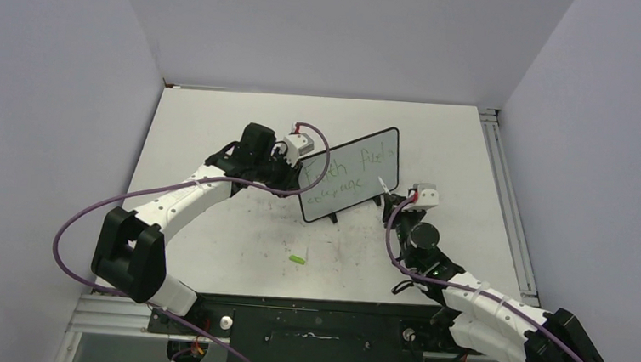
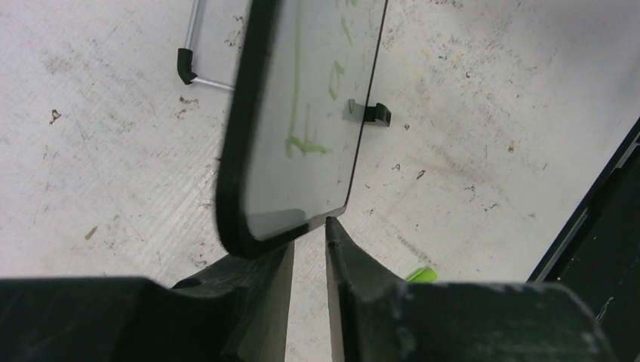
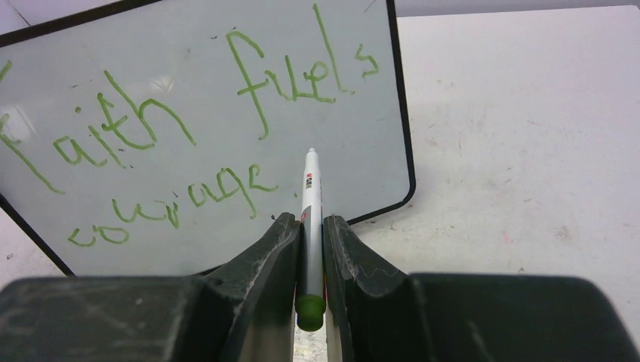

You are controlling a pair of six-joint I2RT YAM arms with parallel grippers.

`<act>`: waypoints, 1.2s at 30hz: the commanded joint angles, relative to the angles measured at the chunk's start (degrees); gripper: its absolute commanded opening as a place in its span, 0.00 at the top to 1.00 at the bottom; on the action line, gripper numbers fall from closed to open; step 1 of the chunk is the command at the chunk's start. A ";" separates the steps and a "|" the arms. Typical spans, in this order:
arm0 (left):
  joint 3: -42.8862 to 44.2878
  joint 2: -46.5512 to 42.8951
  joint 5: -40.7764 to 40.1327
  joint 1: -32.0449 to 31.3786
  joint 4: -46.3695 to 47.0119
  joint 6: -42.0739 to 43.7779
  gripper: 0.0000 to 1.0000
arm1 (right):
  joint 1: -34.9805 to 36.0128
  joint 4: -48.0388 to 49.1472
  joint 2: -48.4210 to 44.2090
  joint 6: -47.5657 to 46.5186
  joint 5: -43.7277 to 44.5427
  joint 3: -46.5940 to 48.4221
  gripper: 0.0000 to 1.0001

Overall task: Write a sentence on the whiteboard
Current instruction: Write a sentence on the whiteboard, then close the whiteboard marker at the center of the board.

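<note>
The whiteboard (image 1: 361,154) stands tilted on its small black feet mid-table. The sentence (image 3: 151,136) sits on it in green, two lines reading "Faith fuels courage"; a few of its strokes (image 2: 306,143) appear in the left wrist view. My left gripper (image 2: 309,230) is at the board's left corner (image 2: 241,226), jaws a narrow gap apart with only table showing between them and the corner just past the fingertips. My right gripper (image 3: 309,220) is shut on a white marker (image 3: 311,188) with a green end. The marker's tip points at the board just right of "courage" and is close to its face.
A small green marker cap (image 1: 298,258) lies on the scuffed white table (image 1: 218,131) in front of the board, also seen as the green cap (image 2: 421,274) by my left finger. A thin metal stand leg (image 2: 192,72) lies behind the board. A rail (image 1: 503,202) runs along the table's right edge.
</note>
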 commanded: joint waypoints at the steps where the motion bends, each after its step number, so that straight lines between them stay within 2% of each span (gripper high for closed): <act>1: 0.75 -0.17 -2.16 -0.33 -1.68 1.55 0.76 | 0.18 -0.11 -1.54 -0.04 1.93 -0.40 0.95; 6: 0.53 -0.59 -2.16 -0.33 -1.36 1.37 0.64 | 0.53 -0.59 -2.23 -0.03 1.93 -0.14 0.95; 10: 0.35 -1.13 -2.00 -0.33 -1.18 0.96 0.51 | 0.75 -1.14 -3.13 -0.04 2.09 -0.13 0.95; 14: -0.10 -1.95 -2.71 -0.33 -1.20 0.21 0.33 | 0.87 -1.69 -4.39 -0.03 2.37 0.08 0.95; 16: -0.93 -3.24 -3.66 -0.33 -1.29 -0.32 0.28 | 0.86 -2.32 -5.20 -0.22 2.46 0.41 0.95; 21: -5.02 -9.70 -6.88 -0.33 0.04 -2.15 0.20 | 0.96 -3.95 -7.61 -0.46 2.76 1.32 0.95; 30: -16.81 -28.17 -13.56 -0.49 5.83 -7.56 0.18 | 1.13 -8.17 -11.13 0.18 1.74 4.02 0.95; 36: -24.05 -38.96 -12.23 -2.10 10.03 -12.53 0.12 | 1.34 -12.03 -13.27 1.75 0.32 6.19 0.95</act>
